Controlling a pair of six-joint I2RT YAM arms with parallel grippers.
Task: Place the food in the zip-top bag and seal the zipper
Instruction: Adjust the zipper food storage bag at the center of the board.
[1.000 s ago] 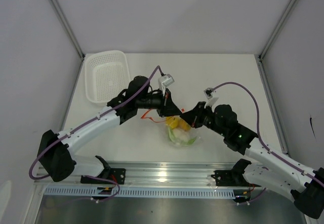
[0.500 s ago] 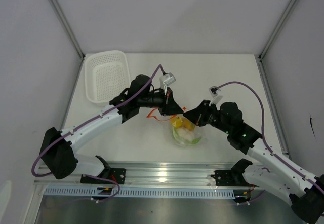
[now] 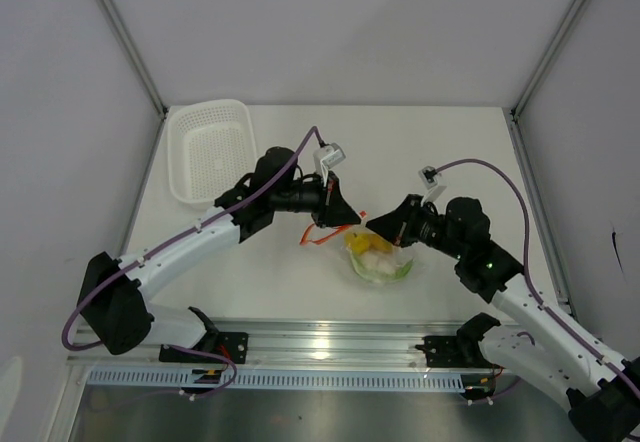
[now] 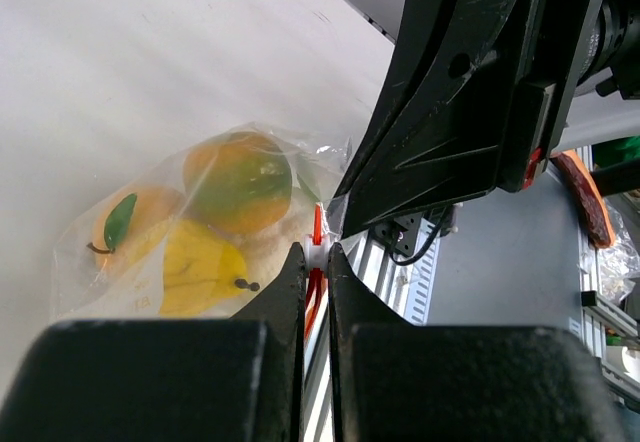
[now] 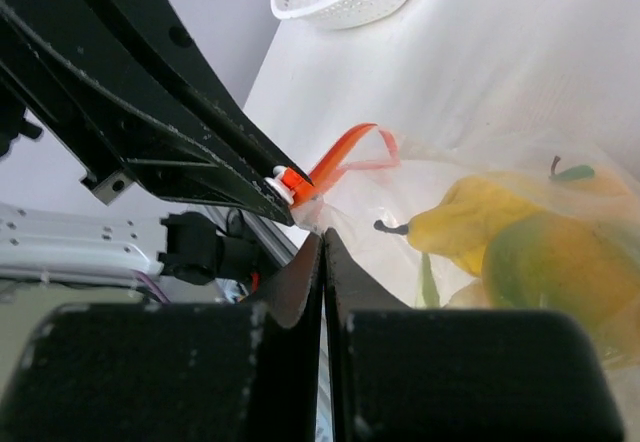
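The clear zip-top bag (image 3: 385, 262) hangs above the white table between my two arms. The food shows through the plastic: an orange-green round fruit (image 4: 240, 177), a yellow pear-shaped fruit (image 4: 205, 267) and an orange fruit with a green leaf (image 4: 130, 227). My left gripper (image 3: 342, 220) is shut on the white slider of the orange-red zipper (image 4: 318, 232) at the bag's mouth. A loose length of zipper strip (image 5: 345, 157) curls away toward the left. My right gripper (image 5: 322, 234) is shut on the bag's plastic corner (image 5: 345, 207), just below the slider (image 5: 283, 184).
An empty white mesh basket (image 3: 212, 152) stands at the back left. Grey walls and metal frame posts enclose the table on three sides. The aluminium rail (image 3: 320, 347) carrying both arm bases runs along the near edge.
The right gripper and the bag have shifted to the right over the last second. The right arm has drawn back rightward, and the orange strip reaches less far left of the left gripper.
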